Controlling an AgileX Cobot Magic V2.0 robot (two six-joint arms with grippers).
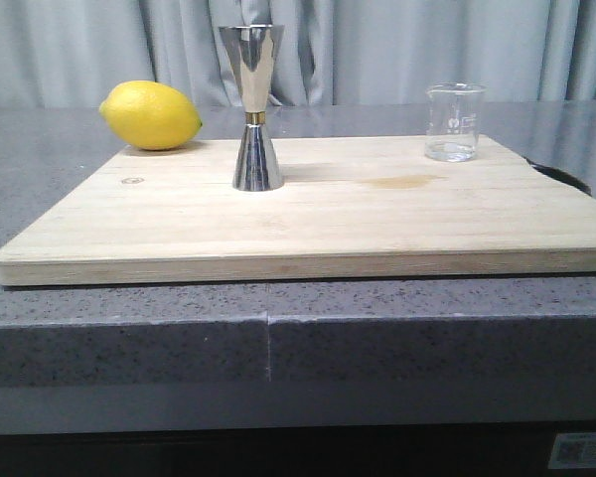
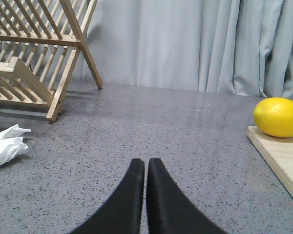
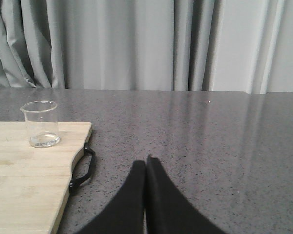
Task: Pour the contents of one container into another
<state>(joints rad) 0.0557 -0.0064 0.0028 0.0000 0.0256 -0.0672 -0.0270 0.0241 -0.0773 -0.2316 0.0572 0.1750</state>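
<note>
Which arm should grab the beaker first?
Right. The beaker stands on the board's right end, in the right gripper's wrist view. The left gripper faces only the lemon end.

Even, soft, cool room light; all three views fairly sharp. Tall shiny steel hourglass jigger [image 1: 256, 107] mirrors the surroundings and throws a faint shadow to its right on the pale wooden cutting board [image 1: 308, 214]. Yellow lemon [image 1: 150, 115] shaded underneath. Polished grey speckled stone counter [image 3: 210, 141] carries pale streaks of reflected curtain.
</note>
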